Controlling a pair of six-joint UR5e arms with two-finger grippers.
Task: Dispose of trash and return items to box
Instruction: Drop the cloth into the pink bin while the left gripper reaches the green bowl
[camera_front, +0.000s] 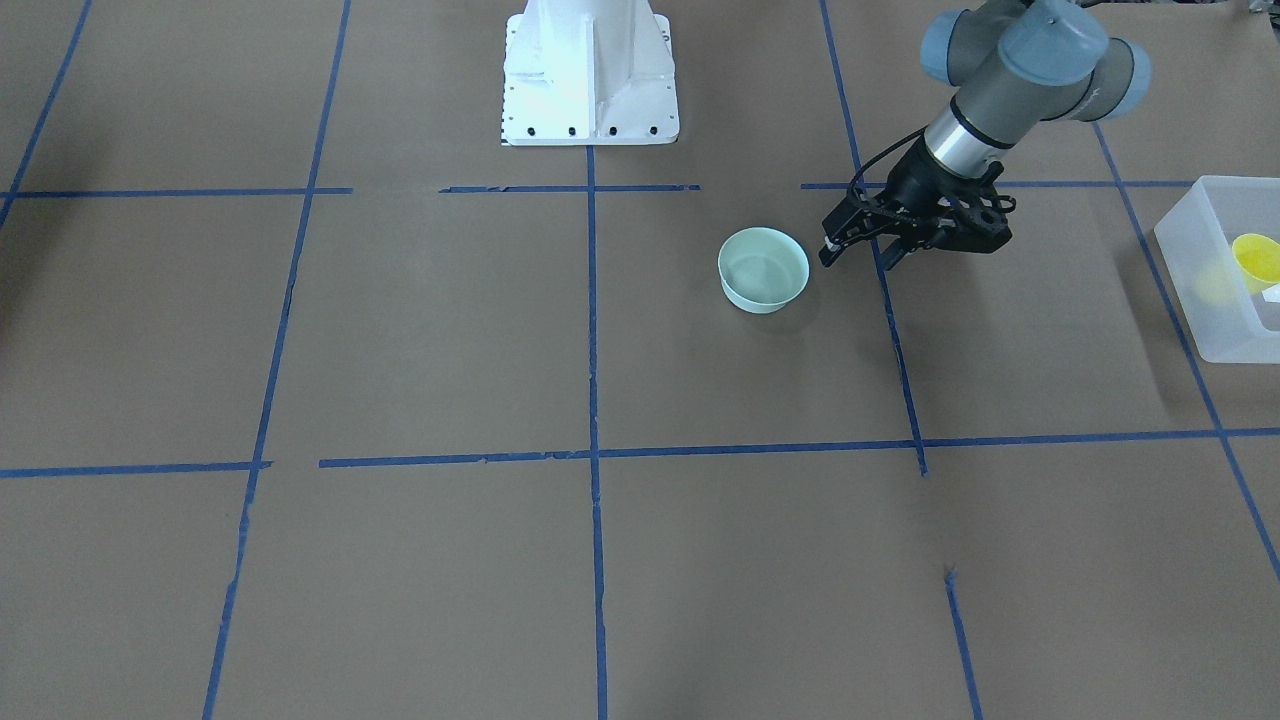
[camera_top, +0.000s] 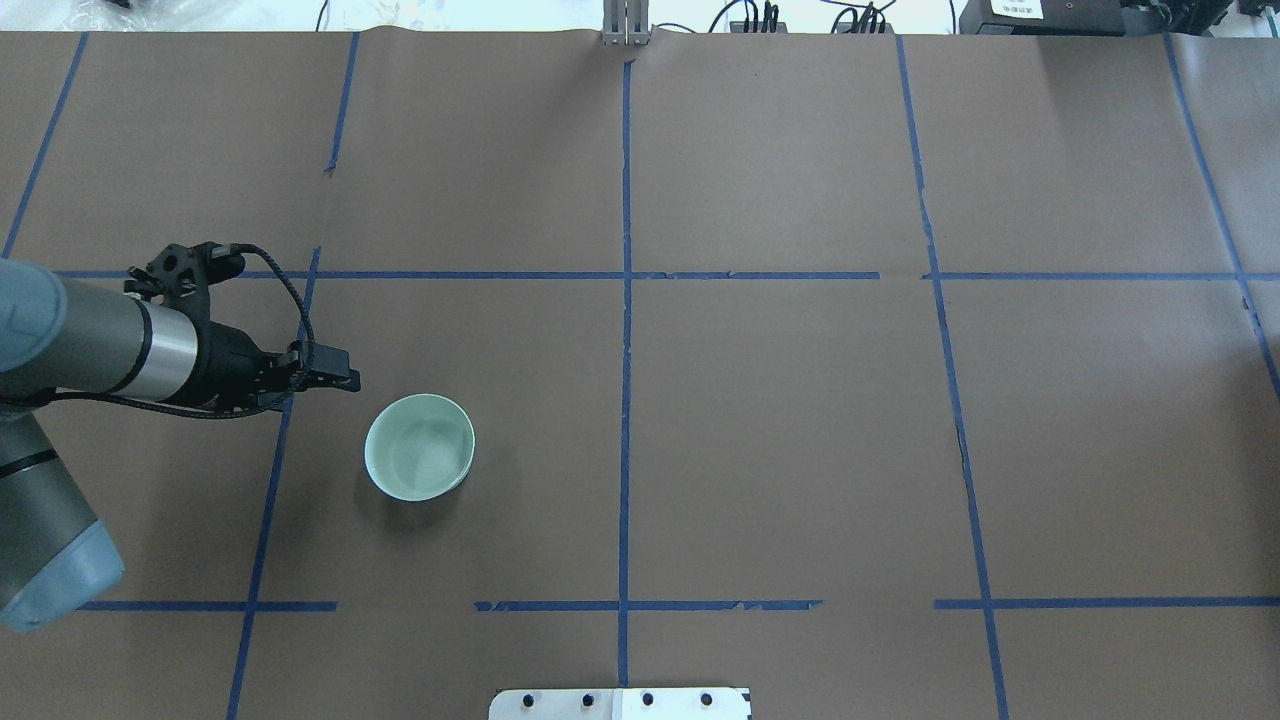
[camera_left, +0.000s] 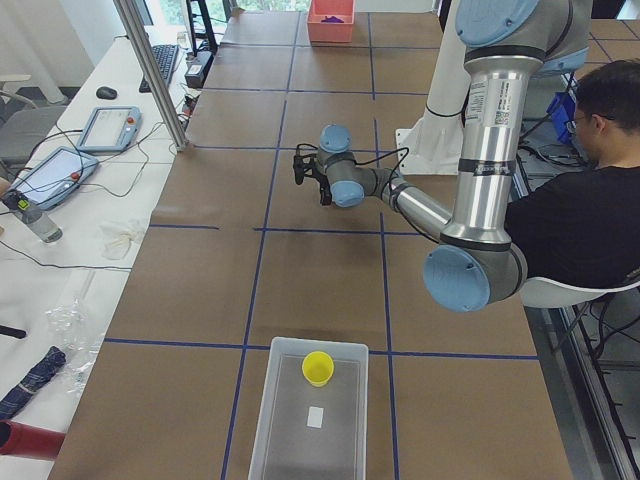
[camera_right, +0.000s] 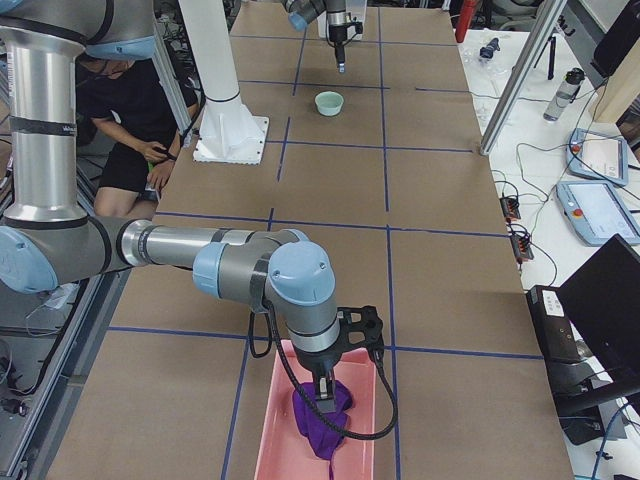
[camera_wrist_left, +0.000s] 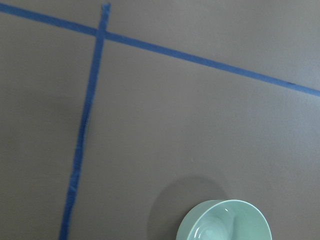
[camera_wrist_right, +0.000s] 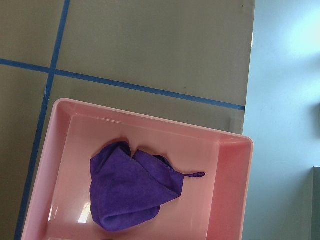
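Note:
A small yellow cup (camera_front: 1255, 258) lies inside the translucent frosted-white box (camera_front: 1200, 300) at the table's end on my left; both also show in the exterior left view, cup (camera_left: 318, 367) and box (camera_left: 290, 440). A mint-green bowl (camera_front: 763, 268) stands upright on the brown table (camera_top: 419, 446). My left gripper (camera_front: 857, 262) hovers just beside the bowl, open and empty (camera_top: 345, 380). My right gripper (camera_right: 325, 395) hangs over a pink bin (camera_right: 270, 445) holding a purple cloth (camera_wrist_right: 130, 192); I cannot tell whether it is open or shut.
The robot's white base (camera_front: 590, 75) stands at the table's middle edge. A seated person (camera_left: 570, 200) is beside the base. Blue tape lines cross the brown table. Tablets, bottles and cables lie on the white side table (camera_left: 60, 170).

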